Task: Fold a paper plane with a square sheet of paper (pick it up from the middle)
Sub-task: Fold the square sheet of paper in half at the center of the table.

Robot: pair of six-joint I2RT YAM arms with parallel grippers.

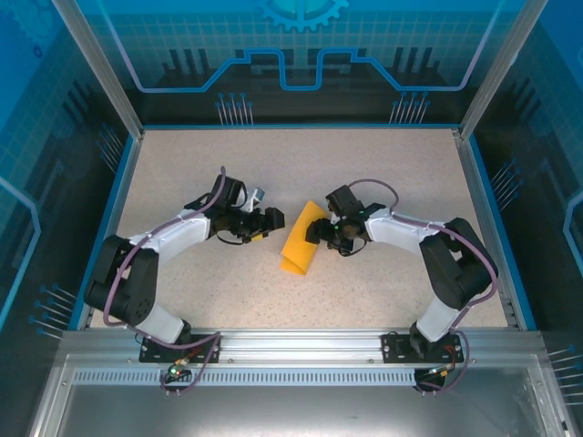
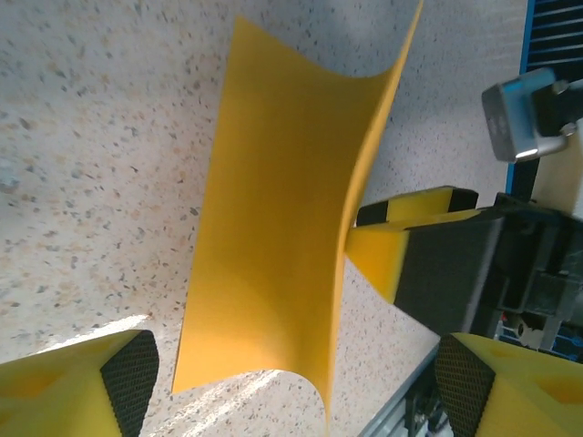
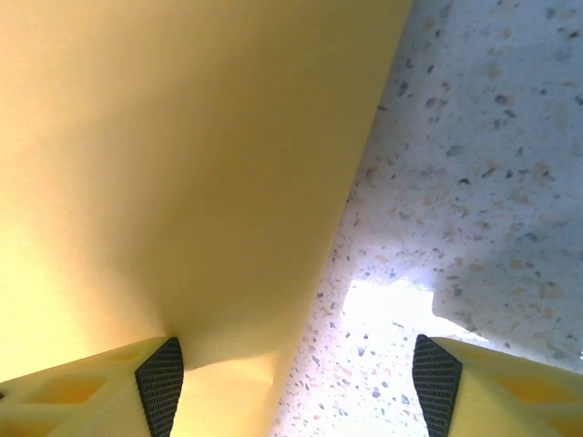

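While checking overhead view, seeing sheet of paper (image 1: 301,244) lying slanted at worktop (image 1: 383,173) centre, between both grippers. Bowed up along edge nearest right gripper (image 1: 321,234) (opposite edge down flat). Reading right gripper as spread wide, one pad (image 3: 159,382) against that raised edge, nothing clamped. Reading left gripper (image 1: 271,223) as spread wide too, just beside sheet, fingers (image 2: 127,382) framing its near end, not visibly touching.

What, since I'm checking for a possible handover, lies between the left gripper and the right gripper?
The curled orange-yellow sheet of paper, between left gripper and right gripper in the top view.
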